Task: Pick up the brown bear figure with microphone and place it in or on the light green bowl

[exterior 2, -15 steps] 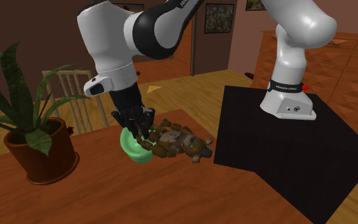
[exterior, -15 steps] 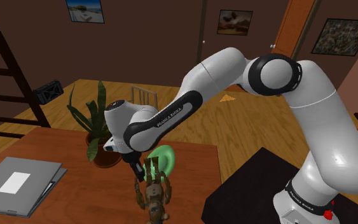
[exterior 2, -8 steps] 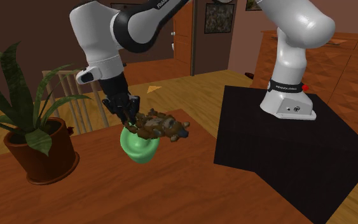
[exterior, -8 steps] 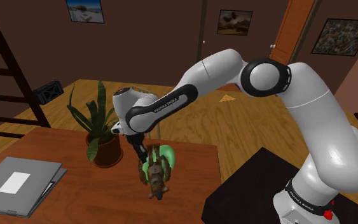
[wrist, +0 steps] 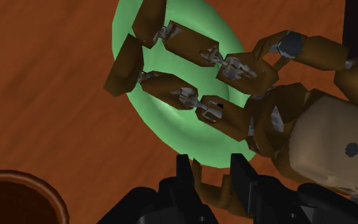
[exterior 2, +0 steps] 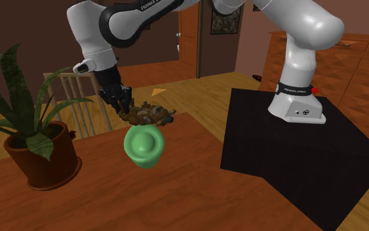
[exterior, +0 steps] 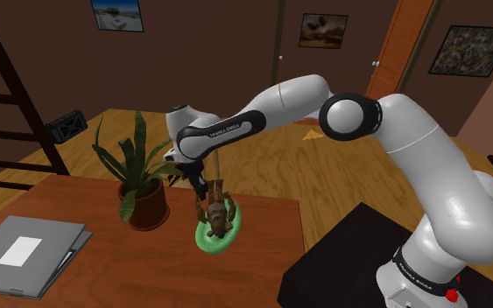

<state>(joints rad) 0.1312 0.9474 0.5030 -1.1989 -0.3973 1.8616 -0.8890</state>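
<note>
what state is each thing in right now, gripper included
gripper: shut on a limb of the brown bear figure
brown bear figure: held in the air, clear of the table, above the bowl
light green bowl: resting on the table, right under the bear
potted plant: upright on the table
grey folder: closed, lying flat on the table

Smooth green bowl, matt brown bear figure, wood-grained table with soft sheen.
</note>
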